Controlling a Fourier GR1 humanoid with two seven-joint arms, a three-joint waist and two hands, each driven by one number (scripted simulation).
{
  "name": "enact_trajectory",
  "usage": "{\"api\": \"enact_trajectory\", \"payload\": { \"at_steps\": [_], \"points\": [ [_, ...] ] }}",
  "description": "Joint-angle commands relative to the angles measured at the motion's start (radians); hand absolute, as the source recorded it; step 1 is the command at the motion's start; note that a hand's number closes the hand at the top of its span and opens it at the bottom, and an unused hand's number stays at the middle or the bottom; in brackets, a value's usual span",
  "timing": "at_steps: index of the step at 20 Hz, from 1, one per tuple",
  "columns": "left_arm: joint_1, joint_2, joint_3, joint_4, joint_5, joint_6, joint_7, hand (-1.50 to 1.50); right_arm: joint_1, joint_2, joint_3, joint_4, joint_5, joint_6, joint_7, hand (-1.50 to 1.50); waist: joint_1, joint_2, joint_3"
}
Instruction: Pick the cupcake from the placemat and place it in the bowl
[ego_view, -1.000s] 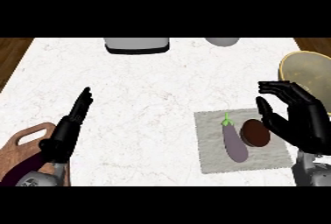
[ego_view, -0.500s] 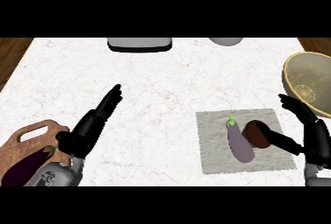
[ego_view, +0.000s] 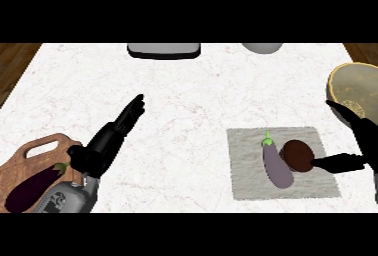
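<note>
the brown cupcake sits on the grey placemat, touching the eggplant at its 9 o'clock. at its 3 o'clock the right hand – fingers spread, thumb tip at the cupcake's edge. bowl at 1 o'clock. left hand – fingers straight – lies well away at 9 o'clock.

A white, faintly veined marble table is seen from steeply above and fills nearly the whole view. Brown wooden flooring is shown beyond its far left corner, and again as a narrow strip past the far right corner. The surface is evenly lit, with only soft, short shadows cast on it. At the far edge a grey, dark-based appliance is cut off by the frame, and a pale rounded vessel is set to its right.
</note>
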Motion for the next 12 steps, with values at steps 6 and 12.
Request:
{"api": "enact_trajectory", "payload": {
  "at_steps": [6, 12],
  "points": [
    [-0.015, -0.006, 0.017, -0.015, 0.004, -0.001, 0.029, 0.0, -0.17, -0.101, 0.07, -0.093, -0.241, 0.55, 0.496, -1.5, -0.001, -0.006, 0.0],
    [0.031, -0.027, 0.004, -0.019, -0.037, -0.007, -0.002, 0.0, -0.321, 0.016, 0.09, -0.053, -0.358, 0.637, 0.771, -1.5, -0.004, -0.002, 0.003]
  ]
}}
